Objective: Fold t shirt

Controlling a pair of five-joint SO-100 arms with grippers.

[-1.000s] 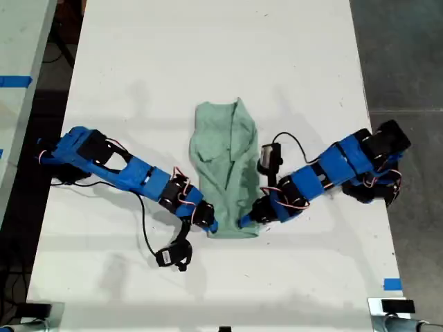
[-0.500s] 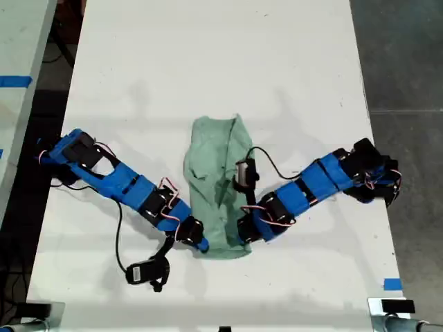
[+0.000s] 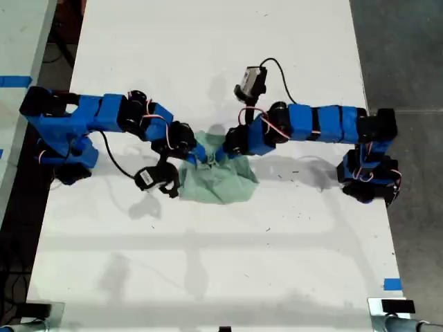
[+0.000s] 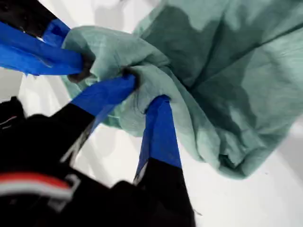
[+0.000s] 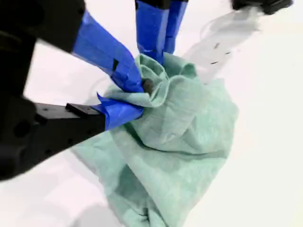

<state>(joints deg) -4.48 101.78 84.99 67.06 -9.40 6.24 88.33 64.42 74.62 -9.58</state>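
The pale mint-green t shirt [image 3: 223, 182] lies bunched in a short heap at the middle of the white table. In the exterior view both grippers meet at its far edge. My first gripper [image 3: 221, 151], on the arm from the exterior view's right, is shut on a gathered fold of the t shirt [image 4: 227, 71]. Its fingertips [image 4: 158, 109] press into the cloth. My second gripper [image 3: 199, 154], on the arm from the exterior view's left, is shut on the same bunch [image 5: 180, 156]. The second wrist view shows my second gripper [image 5: 138, 97] pinching it, with my first gripper [image 5: 154, 56] just beyond.
The white table [image 3: 208, 277] runs wide around the heap. The arm bases stand at the exterior view's left edge [image 3: 62, 149] and right edge [image 3: 367, 176]. Another table with blue tape [image 3: 14, 81] sits further left. Dark floor [image 3: 408, 55] lies to the right.
Both grippers have swept from the t shirt's near hem to its far end, carrying the cloth over itself. The long flat shirt is now a short bunched heap.
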